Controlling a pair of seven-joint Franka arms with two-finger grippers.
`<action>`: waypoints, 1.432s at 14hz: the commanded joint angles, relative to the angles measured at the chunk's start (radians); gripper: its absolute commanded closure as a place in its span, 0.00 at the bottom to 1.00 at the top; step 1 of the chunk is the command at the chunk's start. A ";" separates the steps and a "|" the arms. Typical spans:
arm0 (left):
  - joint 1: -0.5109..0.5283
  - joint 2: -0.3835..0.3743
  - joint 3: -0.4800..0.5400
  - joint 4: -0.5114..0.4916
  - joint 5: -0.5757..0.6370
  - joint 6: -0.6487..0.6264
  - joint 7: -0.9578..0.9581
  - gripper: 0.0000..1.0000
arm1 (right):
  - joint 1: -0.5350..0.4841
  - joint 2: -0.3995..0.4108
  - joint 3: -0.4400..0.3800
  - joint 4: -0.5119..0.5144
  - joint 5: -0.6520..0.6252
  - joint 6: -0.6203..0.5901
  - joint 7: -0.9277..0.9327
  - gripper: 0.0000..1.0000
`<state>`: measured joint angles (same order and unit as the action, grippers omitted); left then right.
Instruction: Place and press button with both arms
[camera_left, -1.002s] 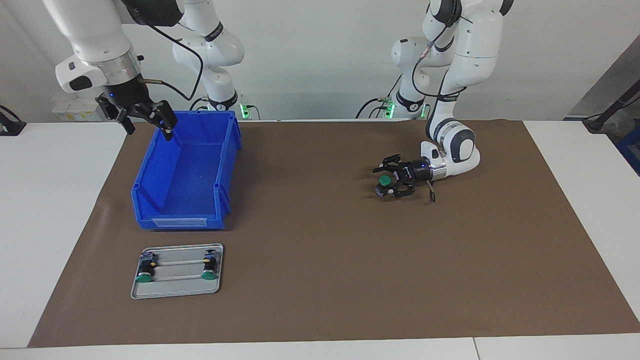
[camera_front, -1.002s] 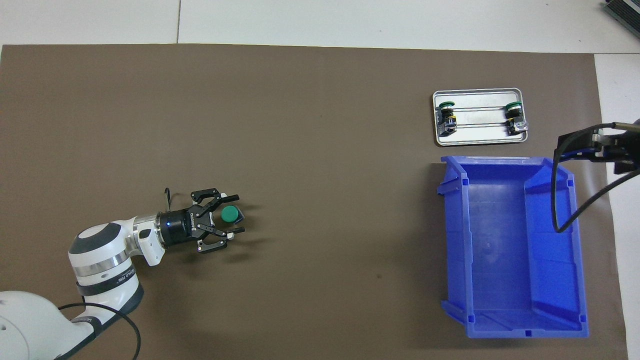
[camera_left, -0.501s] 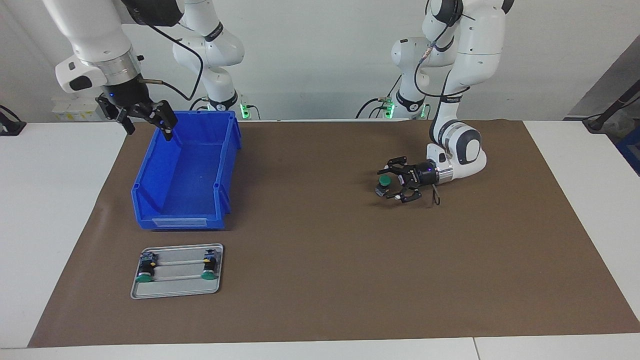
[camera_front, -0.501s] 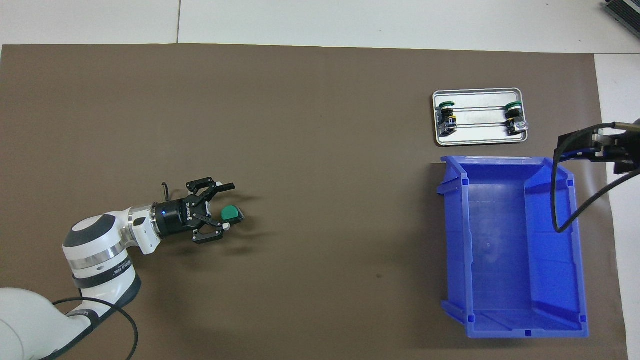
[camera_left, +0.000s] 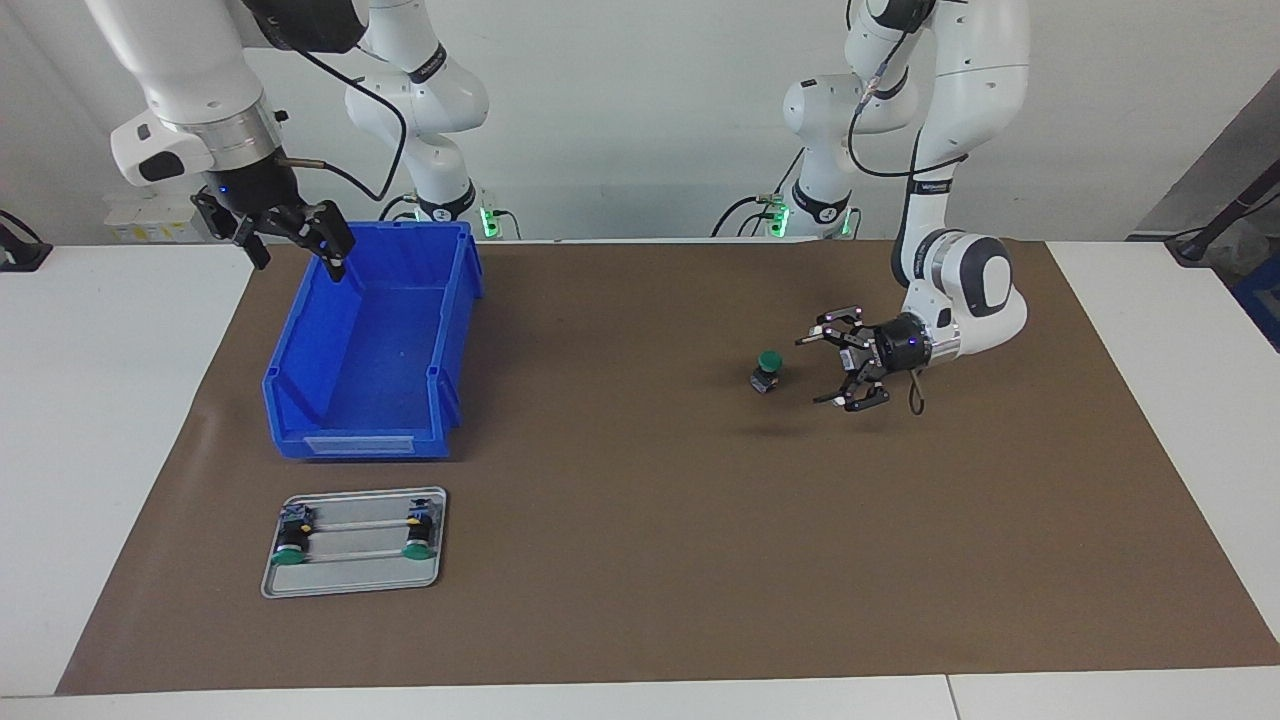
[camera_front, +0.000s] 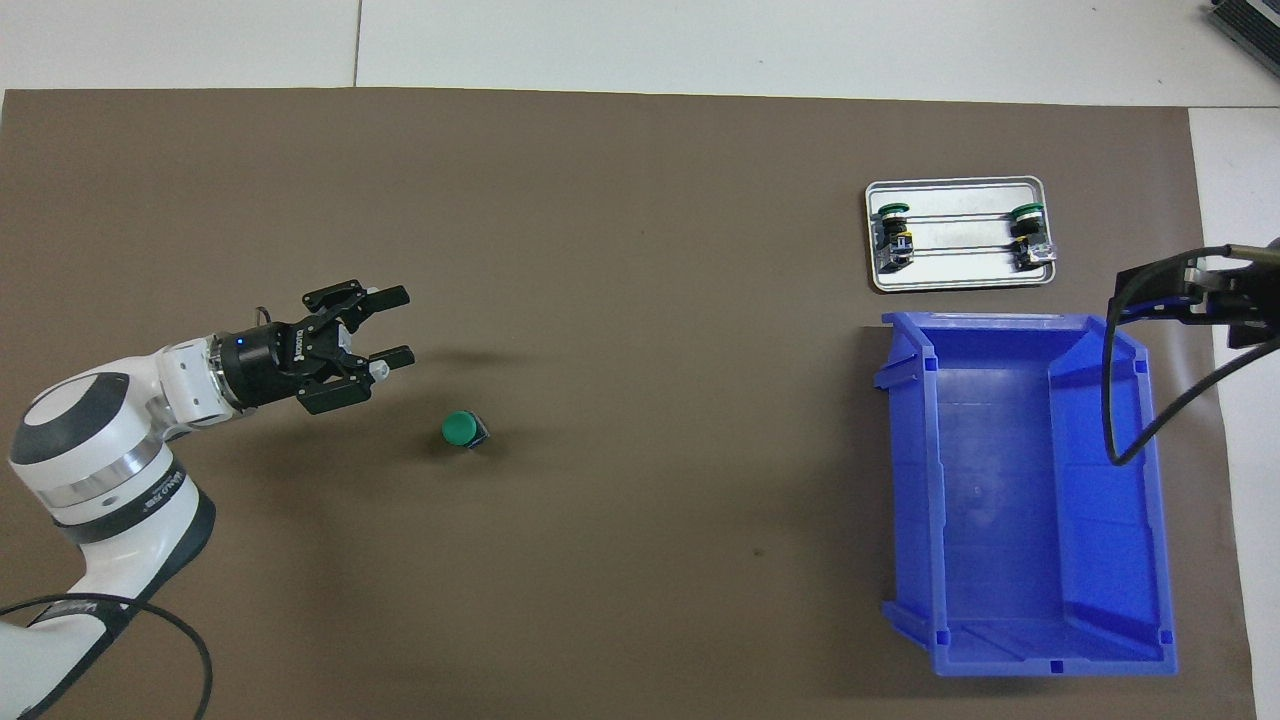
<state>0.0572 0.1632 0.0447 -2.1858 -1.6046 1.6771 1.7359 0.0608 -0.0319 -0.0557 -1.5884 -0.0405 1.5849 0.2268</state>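
Green-capped black push-button stands cap-up on brown mat, beside your left gripper, fingers spread, empty | right gripper spread over blue plastic bin | light, rigid, likely tippy: grip the black body, not the cap.

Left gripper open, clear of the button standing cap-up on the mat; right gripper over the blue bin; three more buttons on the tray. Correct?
Not quite: the tray holds two buttons, not three, as the overhead view shows. The rest stands.
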 joint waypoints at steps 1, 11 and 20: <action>-0.006 -0.047 -0.006 0.185 0.202 0.050 -0.424 0.10 | -0.012 -0.026 0.011 -0.030 0.017 0.017 -0.014 0.00; -0.371 -0.056 -0.037 0.543 1.411 0.130 -1.707 0.22 | -0.012 -0.026 0.011 -0.030 0.017 0.017 -0.012 0.00; -0.474 -0.221 -0.037 0.075 1.437 0.372 -1.819 1.00 | -0.012 -0.026 0.011 -0.030 0.017 0.017 -0.012 0.00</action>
<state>-0.3853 -0.0037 -0.0075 -2.0153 -0.1885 1.9824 -0.0551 0.0608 -0.0319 -0.0557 -1.5884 -0.0405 1.5849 0.2268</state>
